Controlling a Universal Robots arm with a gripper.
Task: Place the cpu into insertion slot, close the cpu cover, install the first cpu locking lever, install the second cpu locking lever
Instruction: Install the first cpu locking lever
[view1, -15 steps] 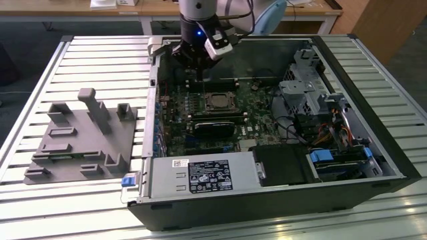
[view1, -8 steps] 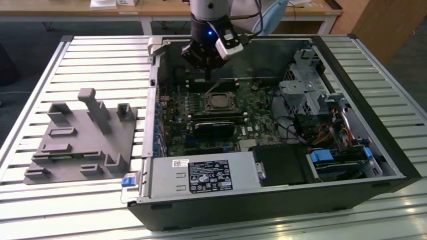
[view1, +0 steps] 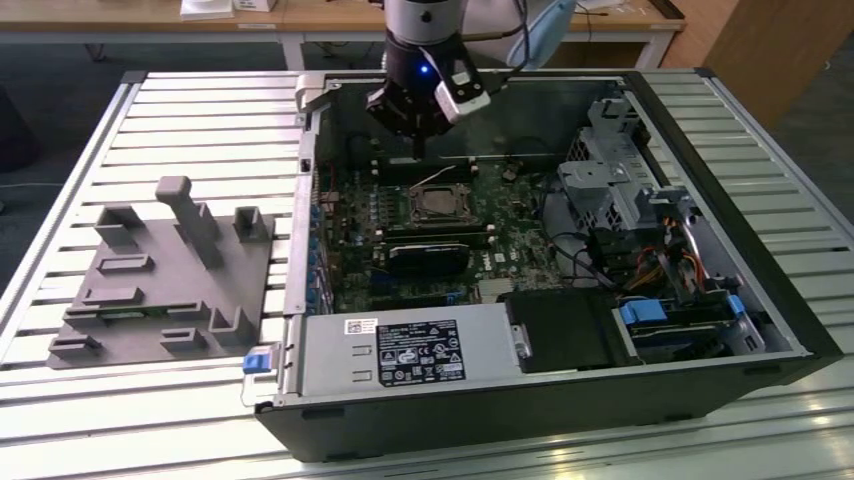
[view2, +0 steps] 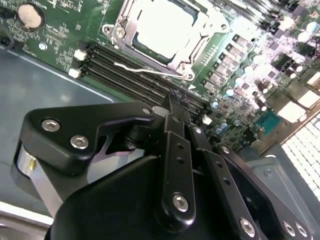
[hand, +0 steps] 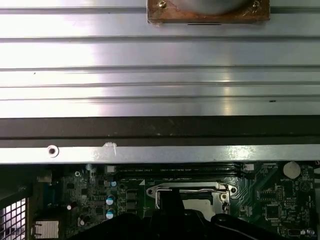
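The cpu (view2: 161, 24) lies in the insertion slot (view1: 438, 206) on the green board, its bright metal top showing through the cpu cover (view2: 199, 41), which lies flat around it. One thin wire locking lever (view2: 142, 70) sticks out loose over the long memory slots (view2: 125, 62); it also shows in the exterior view, lever (view1: 430, 179). My gripper (view2: 176, 106) hangs just above those memory slots, a little back from the socket, its fingers pressed together with nothing between them. In the exterior view my gripper (view1: 418, 150) sits above the case's far side.
The open computer case (view1: 747, 300) lies on a slatted metal table (view1: 174, 110). A grey moulded fixture (view1: 167, 280) stands at the exterior view's left. Inside the case are a drive cage (view1: 607, 190), cables (view1: 667, 260) and a power supply (view1: 407, 350).
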